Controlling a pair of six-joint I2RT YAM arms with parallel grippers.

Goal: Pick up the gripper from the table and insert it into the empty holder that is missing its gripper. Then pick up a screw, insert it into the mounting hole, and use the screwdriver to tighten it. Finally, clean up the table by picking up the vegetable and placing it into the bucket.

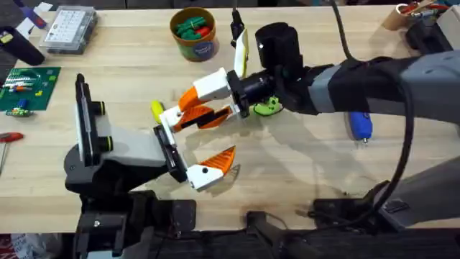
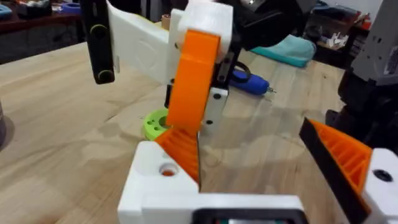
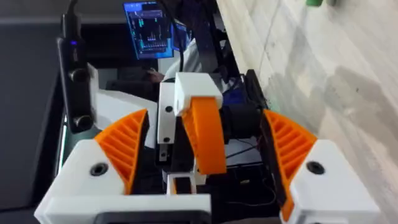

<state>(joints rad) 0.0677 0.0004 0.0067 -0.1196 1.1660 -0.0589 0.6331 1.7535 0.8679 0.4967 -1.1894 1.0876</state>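
Both claws meet over mid tabletop [image 1: 302,173]. Right claw [image 1: 188,116] reaches in from the right edge, fingers spread wide around a white-orange finger of the left claw [image 1: 198,155]. Left claw is wide too, 1 finger up between the right claw's pads, the other lower near the front edge. Bucket [image 1: 194,32] sits at the far edge, green and red pieces inside. Green ring [image 1: 267,107] lies flat partly under the right wrist. Blue screwdriver [image 1: 360,126] lies toward the right side, apart from both claws.
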